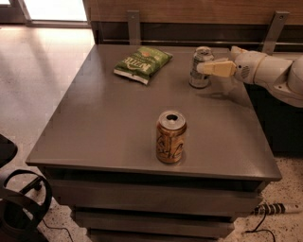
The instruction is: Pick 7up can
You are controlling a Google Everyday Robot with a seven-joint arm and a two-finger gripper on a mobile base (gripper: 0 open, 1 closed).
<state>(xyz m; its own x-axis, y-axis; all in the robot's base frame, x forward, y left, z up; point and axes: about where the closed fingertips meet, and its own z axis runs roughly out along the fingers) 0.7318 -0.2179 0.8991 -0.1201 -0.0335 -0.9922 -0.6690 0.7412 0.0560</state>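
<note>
grey surface (104,123), flat and matte, carries three things. the 7up can (198,79) stands upright near the far right corner, silver-grey with dark markings and a shiny metal top. the gripper (210,69), cream-coloured, comes in from the right at about the height of the can's upper half, and its front end overlaps the can's right side in this view. i cannot tell whether the gripper touches the can, and i cannot tell how far open it is or whether it has hold of anything. behind it the white arm (270,73) runs off the right edge, above the right rim of the surface.

a green snack bag (143,64) lies flat at the far side, left of the 7up can and well apart from it. a brown-gold can (171,137) stands upright near the front edge, roughly in the middle, its top opened, well apart from both the bag and the 7up can.

a wooden panel (189,9) with two metal brackets (134,26) lines the wall behind. a pale floor (42,71) lies to the left. a black chair (19,203) shows at the lower left corner, and a power strip (277,208) with its cable lies on the floor at the lower right.
</note>
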